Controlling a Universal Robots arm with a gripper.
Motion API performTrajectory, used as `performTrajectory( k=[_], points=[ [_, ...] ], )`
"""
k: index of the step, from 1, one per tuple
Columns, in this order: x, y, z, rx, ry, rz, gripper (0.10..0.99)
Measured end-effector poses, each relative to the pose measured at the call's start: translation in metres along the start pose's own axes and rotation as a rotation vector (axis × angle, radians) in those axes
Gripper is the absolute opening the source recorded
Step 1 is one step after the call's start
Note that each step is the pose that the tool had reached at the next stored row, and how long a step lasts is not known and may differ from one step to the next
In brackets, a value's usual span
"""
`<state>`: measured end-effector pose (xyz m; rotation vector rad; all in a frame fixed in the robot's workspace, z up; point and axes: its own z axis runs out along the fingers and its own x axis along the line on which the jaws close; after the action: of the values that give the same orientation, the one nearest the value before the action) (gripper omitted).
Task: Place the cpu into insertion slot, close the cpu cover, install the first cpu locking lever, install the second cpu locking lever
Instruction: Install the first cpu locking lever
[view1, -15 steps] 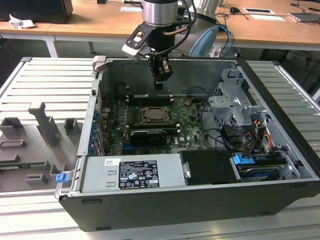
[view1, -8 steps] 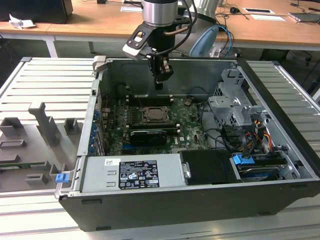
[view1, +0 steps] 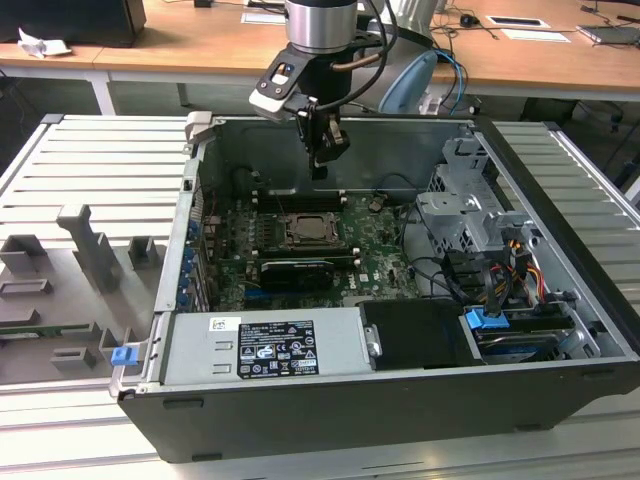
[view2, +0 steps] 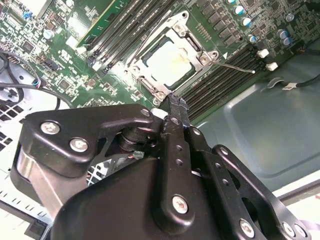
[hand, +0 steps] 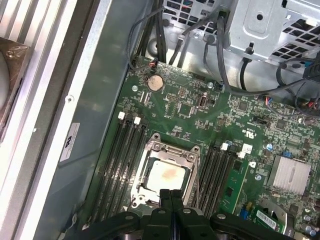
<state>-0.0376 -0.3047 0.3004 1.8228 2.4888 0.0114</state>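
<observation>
Light wooden desks (view1: 180, 45) bearing scattered papers (view1: 262, 16) stand behind the ribbed grey metal worktable (view1: 100, 160).

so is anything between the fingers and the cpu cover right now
Nothing visible does. The gripper hangs in open air above the board, its fingers together and empty. Below it the cpu cover lies flat around the cpu; the memory slots sit to either side, out of the path.

You're looking at the cpu (hand: 167, 175): pale matt metal face with a tan smear. cpu cover (hand: 170, 148): bright bare metal frame. Circuit board (hand: 190, 115): glossy green lacquer. Jaws: satin black with shiny screw heads. Case wall (hand: 65, 100): dull grey sheet metal. Worktop (view1: 90, 160): ribbed, matt silver metal.
</observation>
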Motion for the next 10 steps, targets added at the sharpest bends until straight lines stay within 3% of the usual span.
performTrajectory(
  k=[10],
  points=[
    [-0.0003, 0.0013, 0.0001, -0.001, 0.0012, -0.031, 0.106]
  ],
)
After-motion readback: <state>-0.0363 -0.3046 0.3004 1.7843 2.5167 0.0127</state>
